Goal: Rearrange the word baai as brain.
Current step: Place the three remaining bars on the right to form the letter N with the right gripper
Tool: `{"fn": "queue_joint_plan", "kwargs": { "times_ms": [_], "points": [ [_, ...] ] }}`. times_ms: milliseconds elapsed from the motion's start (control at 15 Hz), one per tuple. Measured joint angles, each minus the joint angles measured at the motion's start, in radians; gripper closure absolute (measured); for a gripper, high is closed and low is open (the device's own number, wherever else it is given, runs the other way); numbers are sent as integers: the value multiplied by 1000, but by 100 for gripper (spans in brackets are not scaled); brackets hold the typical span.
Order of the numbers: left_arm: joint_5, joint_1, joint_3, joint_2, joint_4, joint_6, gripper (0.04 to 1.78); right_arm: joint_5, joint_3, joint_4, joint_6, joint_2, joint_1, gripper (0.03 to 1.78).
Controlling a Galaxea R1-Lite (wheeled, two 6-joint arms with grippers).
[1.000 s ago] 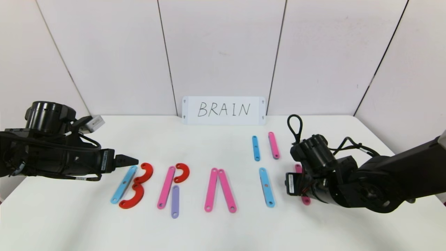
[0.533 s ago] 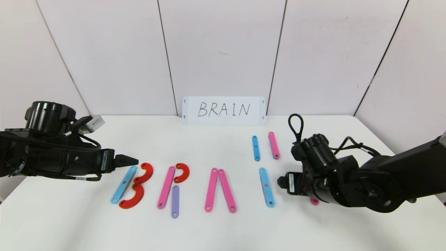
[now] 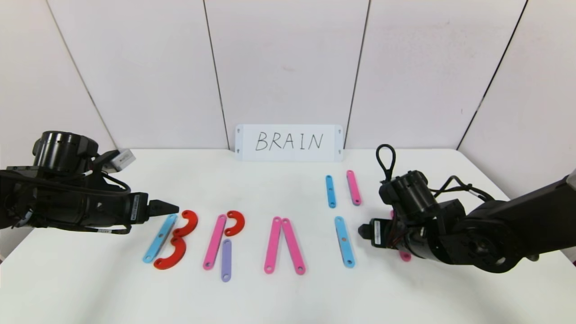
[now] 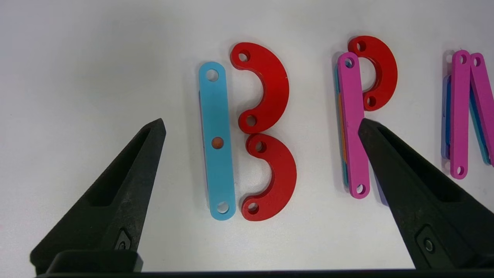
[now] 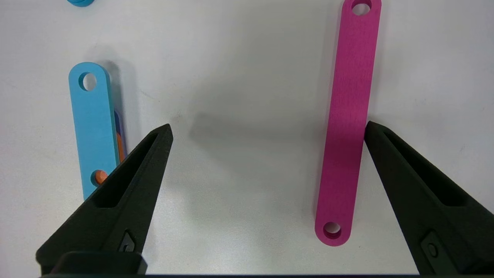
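Note:
The plastic letters lie in a row on the white table (image 3: 288,297). A light-blue bar (image 3: 159,238) and two red hooks (image 3: 186,223) form a B. A pink bar (image 3: 214,242), a red hook (image 3: 235,222) and a purple bar (image 3: 226,260) form an R. Two pink bars (image 3: 272,245) lean together as an A. A light-blue bar (image 3: 344,241) stands alone. My right gripper (image 3: 362,231) is open and empty. Between its fingers a pink bar (image 5: 349,116) lies flat, close to one finger (image 5: 389,154). My left gripper (image 3: 168,208) is open and empty above the B (image 4: 216,139).
A white card (image 3: 289,142) with handwritten "BRAIN" leans on the back wall. A short light-blue bar (image 3: 330,191) and a short pink bar (image 3: 353,187) lie behind the row. The pink bar's near end (image 3: 405,256) shows under my right arm.
My right gripper has opened wider over the pink bar. The pink bar's near end now shows slightly further right. The left arm has not moved.

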Motion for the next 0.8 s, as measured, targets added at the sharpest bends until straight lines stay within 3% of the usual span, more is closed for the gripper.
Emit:
{"fn": "queue_joint_plan", "kwargs": {
  "times_ms": [400, 800],
  "points": [
    [-1, -1, 0, 1, 0, 0, 8, 57, 0, -6, 0, 4, -5, 8],
    [-1, -1, 1, 3, 0, 0, 8, 111, 32, -121, -3, 10, -7, 8]
  ]
}}
